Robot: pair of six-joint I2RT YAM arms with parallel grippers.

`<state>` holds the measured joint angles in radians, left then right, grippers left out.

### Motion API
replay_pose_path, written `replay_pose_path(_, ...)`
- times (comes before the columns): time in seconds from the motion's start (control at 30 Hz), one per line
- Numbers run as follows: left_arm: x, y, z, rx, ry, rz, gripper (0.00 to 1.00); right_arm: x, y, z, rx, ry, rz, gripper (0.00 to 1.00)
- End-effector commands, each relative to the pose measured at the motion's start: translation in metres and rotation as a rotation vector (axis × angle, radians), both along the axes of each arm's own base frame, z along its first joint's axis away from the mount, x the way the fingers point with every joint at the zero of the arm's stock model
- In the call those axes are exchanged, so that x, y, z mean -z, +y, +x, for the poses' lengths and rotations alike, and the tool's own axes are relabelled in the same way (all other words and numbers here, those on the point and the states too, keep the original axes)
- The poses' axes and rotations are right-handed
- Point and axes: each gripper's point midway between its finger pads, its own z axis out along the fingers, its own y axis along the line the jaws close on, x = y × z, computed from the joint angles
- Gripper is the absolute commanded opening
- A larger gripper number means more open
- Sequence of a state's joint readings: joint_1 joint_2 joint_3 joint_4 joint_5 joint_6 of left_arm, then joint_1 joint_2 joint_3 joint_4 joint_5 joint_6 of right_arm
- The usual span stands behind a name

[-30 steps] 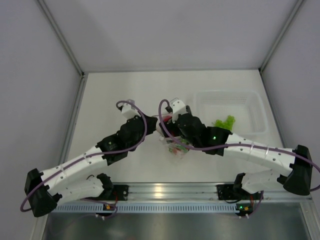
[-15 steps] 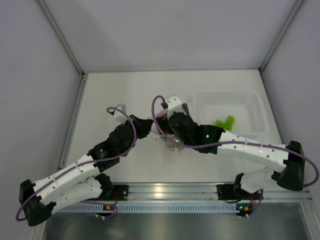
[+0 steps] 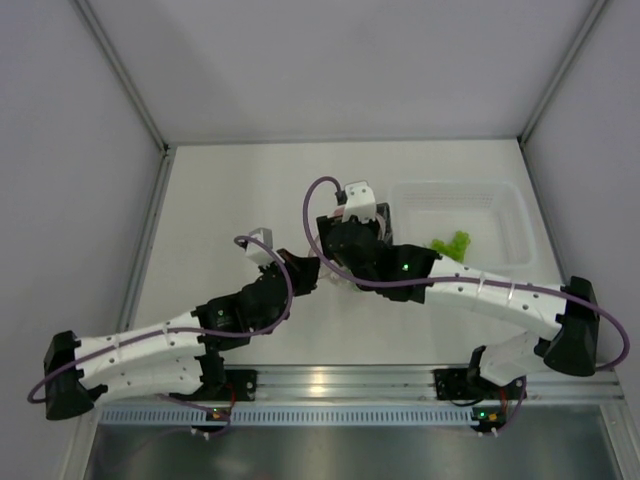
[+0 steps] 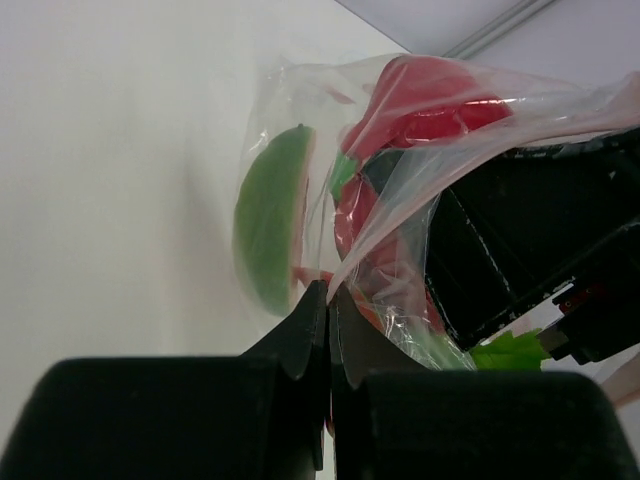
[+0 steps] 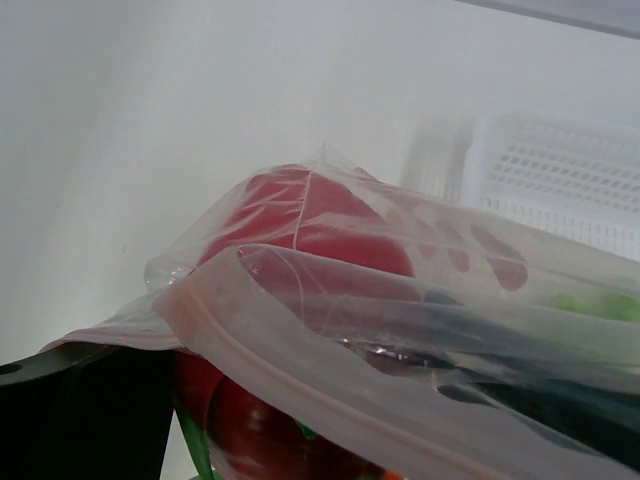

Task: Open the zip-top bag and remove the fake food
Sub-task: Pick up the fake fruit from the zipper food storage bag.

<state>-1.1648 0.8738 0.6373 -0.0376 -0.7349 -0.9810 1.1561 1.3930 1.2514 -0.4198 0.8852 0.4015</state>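
Note:
The zip-top bag (image 3: 328, 282) is stretched between my two grippers at the table's middle. In the left wrist view my left gripper (image 4: 328, 296) is shut on a fold of the bag's clear film (image 4: 400, 200). Inside the bag are a red piece of fake food (image 4: 430, 95) and a green-rinded melon slice (image 4: 268, 230). In the right wrist view the bag's pinkish zip strip (image 5: 300, 385) runs right across the lens, over a red piece (image 5: 300, 225). The film hides one of my right gripper's fingers. The bag pulls taut toward my right gripper (image 3: 340, 266), which is wide open.
A rigid clear tub (image 3: 505, 200) stands at the right, just beyond the right wrist, with green leafy pieces (image 3: 450, 243) in it. The tub also shows in the right wrist view (image 5: 560, 170). Grey walls close in the table on three sides.
Both grippers and the bag have moved. The left arm has drawn back toward its base. The right wrist has swung toward the far side, next to the tub.

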Motion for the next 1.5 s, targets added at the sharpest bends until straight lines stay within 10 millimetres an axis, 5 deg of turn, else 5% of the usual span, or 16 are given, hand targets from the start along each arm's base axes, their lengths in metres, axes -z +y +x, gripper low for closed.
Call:
replay_pose_path(0.0,0.027,-0.005,-0.005,-0.009,0.022,0.098,0.00,-0.073,-0.013,0.021,0.186,-0.157,0.288,0.00)
replay_pose_path(0.3,0.026,-0.037,-0.018,-0.060,-0.015,0.131,0.00,-0.064,0.013,0.029,0.189,-0.116,0.306,0.00)
replay_pose_path(0.67,0.004,-0.019,-0.015,-0.113,-0.044,0.062,0.00,-0.011,0.013,0.030,0.229,-0.093,0.313,0.00)
replay_pose_path(0.97,-0.009,-0.034,-0.023,-0.008,-0.059,0.061,0.00,0.019,0.027,0.041,0.290,-0.099,0.320,0.00)
replay_pose_path(1.47,0.015,-0.056,-0.029,0.079,-0.078,0.047,0.00,-0.014,0.044,0.042,0.309,-0.020,0.556,0.00)
